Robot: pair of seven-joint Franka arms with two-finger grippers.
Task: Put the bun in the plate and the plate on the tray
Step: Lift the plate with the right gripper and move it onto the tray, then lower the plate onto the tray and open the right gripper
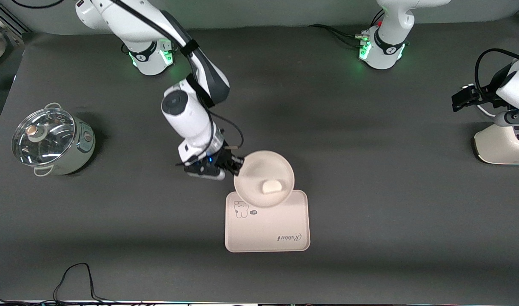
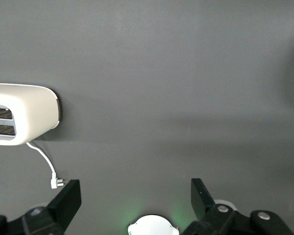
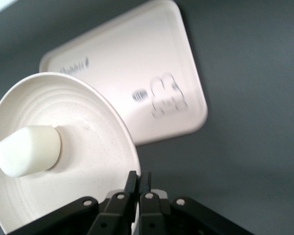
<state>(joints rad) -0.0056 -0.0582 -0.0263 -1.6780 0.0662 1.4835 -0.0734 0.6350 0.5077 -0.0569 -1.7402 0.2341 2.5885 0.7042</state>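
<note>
My right gripper (image 1: 238, 163) is shut on the rim of the round cream plate (image 1: 259, 168) and holds it tilted in the air, partly over the tray's edge nearest the robots. The white half-moon bun (image 1: 272, 186) lies in the plate. In the right wrist view the fingers (image 3: 133, 180) pinch the plate's rim (image 3: 88, 103), with the bun (image 3: 28, 150) inside. The cream-pink Rabbit tray (image 1: 268, 227) lies flat on the table below; it also shows in the right wrist view (image 3: 122, 73). My left gripper (image 2: 135, 196) is open and empty, waiting near the toaster.
A lidded cream-white pot (image 1: 51, 140) stands toward the right arm's end of the table. A white toaster (image 1: 504, 144) stands toward the left arm's end; it shows in the left wrist view (image 2: 22, 113) with its cord and plug (image 2: 56, 182).
</note>
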